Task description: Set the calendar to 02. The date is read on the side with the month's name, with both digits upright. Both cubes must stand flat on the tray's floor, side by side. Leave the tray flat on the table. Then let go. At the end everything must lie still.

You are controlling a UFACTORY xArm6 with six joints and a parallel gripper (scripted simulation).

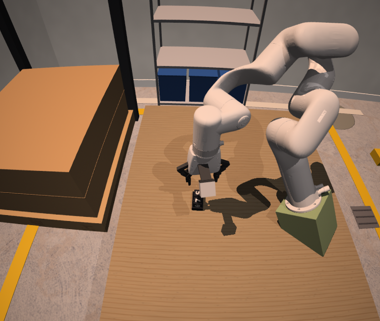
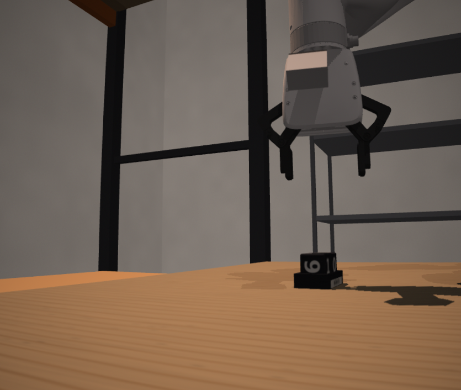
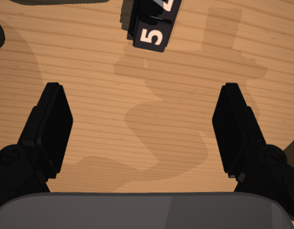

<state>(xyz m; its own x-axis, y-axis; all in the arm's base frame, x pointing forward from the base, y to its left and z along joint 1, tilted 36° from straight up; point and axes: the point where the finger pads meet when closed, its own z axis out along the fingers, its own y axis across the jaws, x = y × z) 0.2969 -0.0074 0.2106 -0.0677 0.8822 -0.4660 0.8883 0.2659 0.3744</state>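
Observation:
A black tray [image 1: 197, 208] [image 2: 310, 281] stands flat on the table, its pale-lettered side facing right in the exterior view; the lettering is too small to read. Two black cubes stand in it side by side. The near cube [image 1: 198, 199] [image 2: 311, 265] shows a sideways 6 on its front face and a 1 on the lettered side. The far cube [image 1: 196, 193] [image 2: 334, 264] [image 3: 152, 36] shows a 0 on that side and a sideways 5 on top. My gripper [image 1: 203, 182] [image 2: 325, 176] [image 3: 142, 101] is open and empty, pointing down, well above and beyond the cubes.
A large box stack [image 1: 44, 120] stands left of the table [image 1: 217, 276]. The arm's green base [image 1: 301, 224] stands at the table's right. A shelf rack [image 1: 202, 57] with blue bins [image 1: 171, 86] stands behind. The wrist camera's housing [image 1: 207, 189] partly covers the far cube in the top view.

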